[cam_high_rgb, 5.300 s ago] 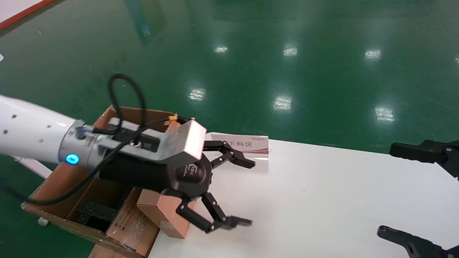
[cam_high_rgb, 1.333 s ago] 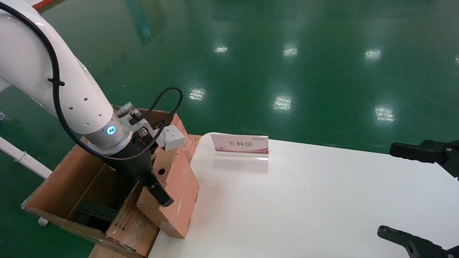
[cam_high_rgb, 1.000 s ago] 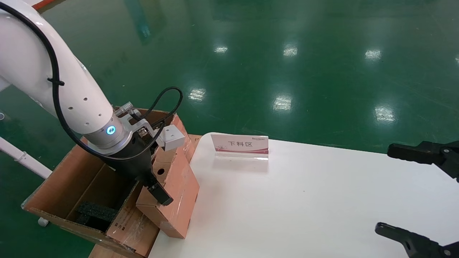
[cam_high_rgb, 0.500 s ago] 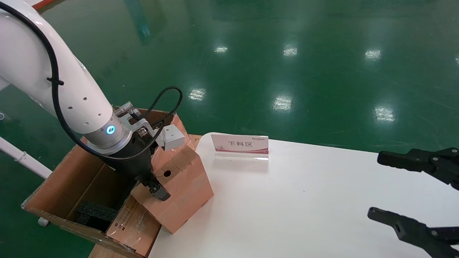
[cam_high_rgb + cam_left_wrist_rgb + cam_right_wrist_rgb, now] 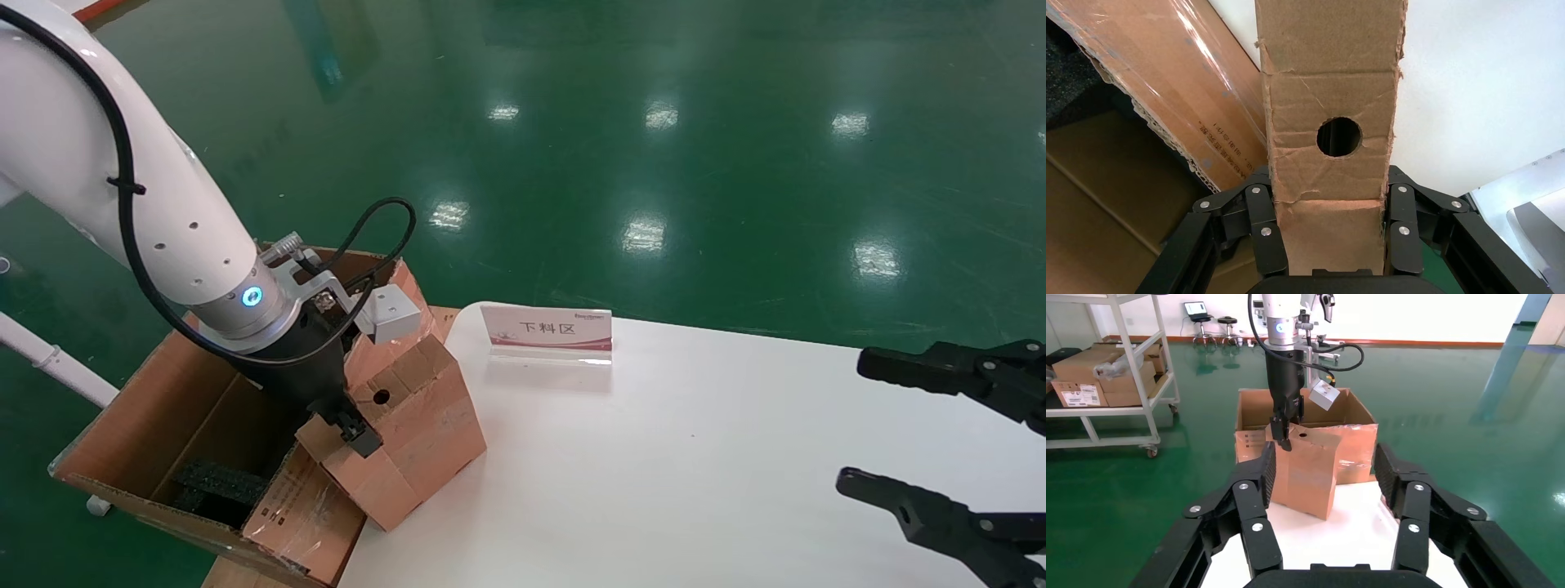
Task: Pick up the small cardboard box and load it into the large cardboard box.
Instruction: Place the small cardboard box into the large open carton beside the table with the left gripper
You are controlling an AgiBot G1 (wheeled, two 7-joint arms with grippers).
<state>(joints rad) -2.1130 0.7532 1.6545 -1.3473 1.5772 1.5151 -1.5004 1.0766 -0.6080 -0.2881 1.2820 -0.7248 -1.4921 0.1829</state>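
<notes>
we see a white table over a glossy green floor, with the large cardboard box standing open just off the table's left end. its flaps are upright, its near side is wrapped in shiny clear tape with small black print, and black foam lies inside it.

the left arm reaches down from the upper left, over the large cardboard box, to the table's left edge. the small cardboard box sits there, tilted, its lower corner touching the table and its left side right beside the big carton's taped wall. we cannot tell whether the two cartons touch. a round hole shows near the small box's top edge.

the left gripper is clamped on the top end of the small cardboard box. in the left wrist view its black fingers press the two opposite sides, and the box stretches straight away from the palm with the hole facing the camera.

a small red and white sign with printed characters stands on the table's far edge, well apart from the box.

the right gripper hovers over the table's right end, fingers spread wide and holding nothing.
</notes>
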